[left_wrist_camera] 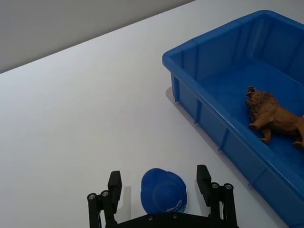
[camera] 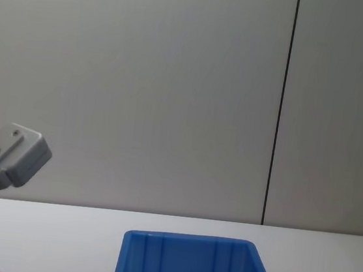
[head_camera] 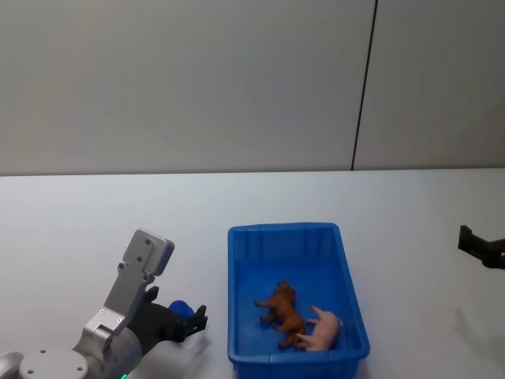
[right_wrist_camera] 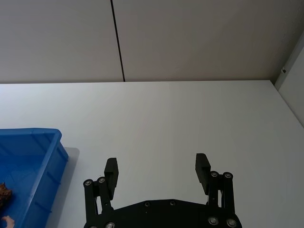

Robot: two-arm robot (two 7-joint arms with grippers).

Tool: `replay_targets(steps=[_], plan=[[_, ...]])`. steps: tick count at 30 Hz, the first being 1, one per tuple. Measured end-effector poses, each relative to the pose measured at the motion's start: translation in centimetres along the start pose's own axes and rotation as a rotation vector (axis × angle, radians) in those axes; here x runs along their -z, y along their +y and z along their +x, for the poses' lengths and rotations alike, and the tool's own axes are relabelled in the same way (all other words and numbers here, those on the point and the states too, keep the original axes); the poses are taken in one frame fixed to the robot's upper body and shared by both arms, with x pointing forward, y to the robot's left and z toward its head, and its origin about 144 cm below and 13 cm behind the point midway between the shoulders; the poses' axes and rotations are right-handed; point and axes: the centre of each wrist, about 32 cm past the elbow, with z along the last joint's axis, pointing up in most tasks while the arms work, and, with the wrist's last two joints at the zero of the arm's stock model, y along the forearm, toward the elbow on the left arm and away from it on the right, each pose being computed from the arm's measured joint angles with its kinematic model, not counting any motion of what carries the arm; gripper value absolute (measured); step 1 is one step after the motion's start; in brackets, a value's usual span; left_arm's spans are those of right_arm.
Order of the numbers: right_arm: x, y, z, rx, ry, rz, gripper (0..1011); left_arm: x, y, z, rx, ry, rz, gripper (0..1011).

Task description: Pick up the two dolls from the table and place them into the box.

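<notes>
Dolls both lie in the blue box (head_camera: 284,228), the brown doll (head_camera: 282,309) touching the pink doll (head_camera: 323,332) at the robot's end. The left pincer (left_wrist_camera: 158,174) hangs open just beside the box and the right pincer (right_wrist_camera: 157,161) open, well apart. My worry is the left arm clipping the box wall and shoving it across the table (head_camera: 95,213).

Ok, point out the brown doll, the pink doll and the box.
brown doll (head_camera: 286,312): head view, on the middle of its body.
pink doll (head_camera: 325,332): head view, on the middle of its body.
box (head_camera: 284,228): head view, on its far rim.
</notes>
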Motion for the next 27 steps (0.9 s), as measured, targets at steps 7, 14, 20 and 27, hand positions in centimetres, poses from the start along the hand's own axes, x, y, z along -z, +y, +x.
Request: replay_targets(steps=[7, 14, 20, 27], plan=[[0.00, 0.00, 0.00, 0.000, 0.000, 0.000, 1001, -0.16, -0.52, 0.12, 0.004, 0.008, 0.005, 1001], [0.00, 0.00, 0.00, 0.000, 0.000, 0.000, 1001, -0.09, -0.49, 0.07, 0.007, 0.008, 0.009, 1001], [0.00, 0.00, 0.00, 0.000, 0.000, 0.000, 1001, -0.04, -0.28, -0.03, 0.008, 0.007, 0.012, 1001], [0.00, 0.00, 0.00, 0.000, 0.000, 0.000, 1001, -0.02, -0.13, -0.10, 0.008, 0.006, 0.014, 1001]])
